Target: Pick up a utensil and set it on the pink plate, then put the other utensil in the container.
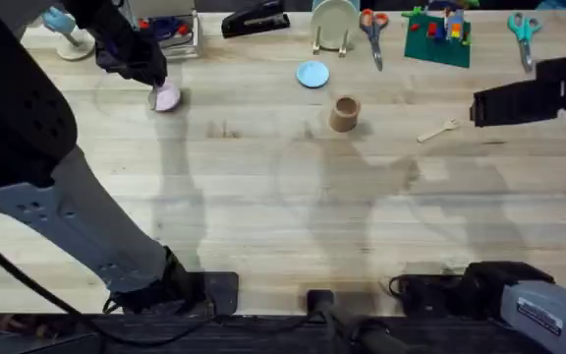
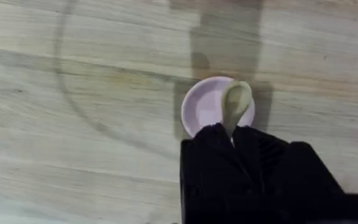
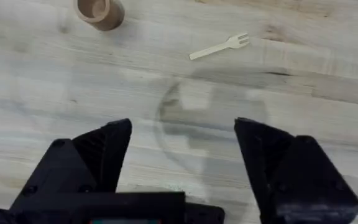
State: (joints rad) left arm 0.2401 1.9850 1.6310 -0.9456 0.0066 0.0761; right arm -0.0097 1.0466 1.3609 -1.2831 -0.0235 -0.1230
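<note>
A light-blue dish (image 1: 312,74), black stapler (image 1: 254,21), two scissors (image 1: 372,32) and a green brick board (image 1: 438,37) lay along the table's (image 1: 263,197) far edge.

spoon (image 2: 235,102) handle hidden betw. left gripper (image 2: 232,134) fingers, pink plate (image 2: 207,109) partly covered

Pale matt wooden spoon (image 2: 237,102), glossy smooth pink plate (image 2: 205,107), cork-like container (image 1: 345,113), grainy wooden table (image 1: 263,206).
</note>
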